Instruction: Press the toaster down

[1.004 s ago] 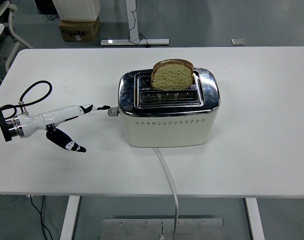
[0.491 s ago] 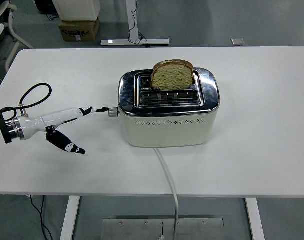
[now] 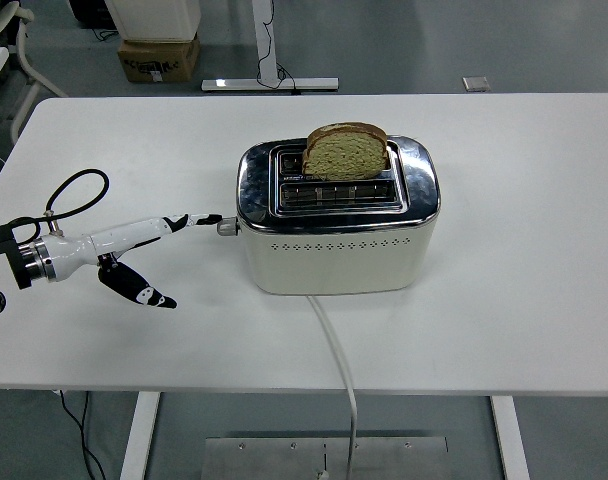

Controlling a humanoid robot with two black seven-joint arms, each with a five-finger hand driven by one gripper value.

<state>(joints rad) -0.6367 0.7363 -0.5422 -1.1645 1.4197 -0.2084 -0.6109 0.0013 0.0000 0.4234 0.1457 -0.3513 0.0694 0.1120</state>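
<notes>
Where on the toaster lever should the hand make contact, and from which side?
On the top of the small lever knob sticking out of the toaster's left end. Come from the left and above: the left hand is already there, one finger extended at the knob, and the lever probably travels downward.

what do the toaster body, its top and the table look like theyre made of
The toaster body looks like cream painted metal or plastic with a soft sheen and rows of small vent holes; which one is unclear. Its top looks like polished chrome-like metal, since it mirrors the room. The table seems a matte white laminate or similar: flat, even, no glare.
</notes>
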